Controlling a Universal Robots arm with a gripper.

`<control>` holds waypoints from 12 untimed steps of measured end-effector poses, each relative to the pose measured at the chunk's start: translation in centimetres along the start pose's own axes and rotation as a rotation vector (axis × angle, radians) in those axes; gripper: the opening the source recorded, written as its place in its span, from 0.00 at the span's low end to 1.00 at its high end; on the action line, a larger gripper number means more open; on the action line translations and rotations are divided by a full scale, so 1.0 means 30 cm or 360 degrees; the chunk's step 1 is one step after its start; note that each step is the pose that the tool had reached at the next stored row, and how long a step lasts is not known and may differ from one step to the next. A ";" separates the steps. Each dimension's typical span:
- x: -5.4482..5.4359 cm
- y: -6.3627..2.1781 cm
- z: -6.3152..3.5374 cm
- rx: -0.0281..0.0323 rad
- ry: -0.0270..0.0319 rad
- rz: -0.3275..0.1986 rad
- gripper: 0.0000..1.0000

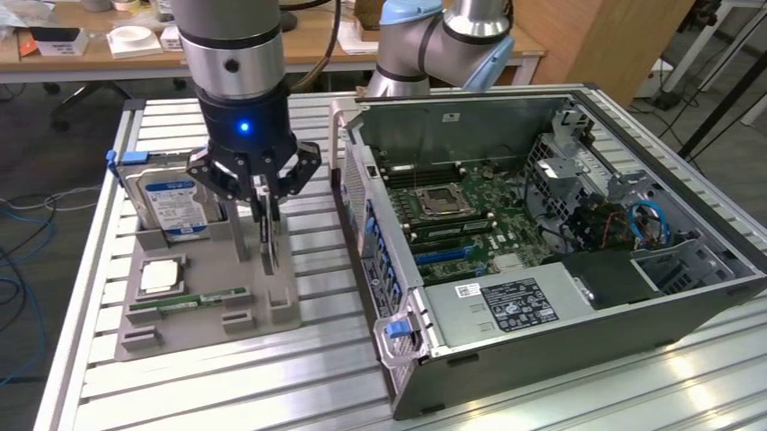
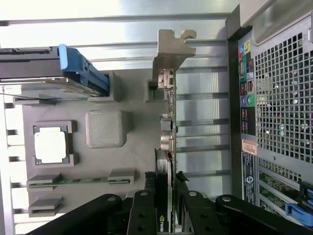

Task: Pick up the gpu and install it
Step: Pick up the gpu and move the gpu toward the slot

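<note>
One gripper [image 2: 166,196] clamped on one upright gpu [image 2: 167,93], one hard drive [image 2: 39,66], one open computer case [image 2: 283,98]

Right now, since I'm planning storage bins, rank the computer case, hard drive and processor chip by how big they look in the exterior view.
1. computer case
2. hard drive
3. processor chip
The gaps are plain; no ties.

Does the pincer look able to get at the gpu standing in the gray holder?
Likely yes: the pincer sits over the gpu, closed on both faces of the upright card, and nothing stands between.
</note>
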State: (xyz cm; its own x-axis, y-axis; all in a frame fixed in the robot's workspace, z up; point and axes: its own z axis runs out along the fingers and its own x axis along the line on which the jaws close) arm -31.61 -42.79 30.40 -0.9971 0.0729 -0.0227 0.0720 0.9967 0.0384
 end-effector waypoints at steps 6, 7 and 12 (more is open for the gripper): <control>0.000 0.000 0.000 0.00001 0.00002 0.0000 0.26; 0.000 0.000 0.000 0.00001 0.00002 0.0000 0.26; -0.001 0.001 -0.036 0.00002 0.00002 0.0000 0.26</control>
State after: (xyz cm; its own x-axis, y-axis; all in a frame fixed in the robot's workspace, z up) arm -31.61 -42.79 31.49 -0.9971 0.0729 -0.0225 0.0720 0.9967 0.0383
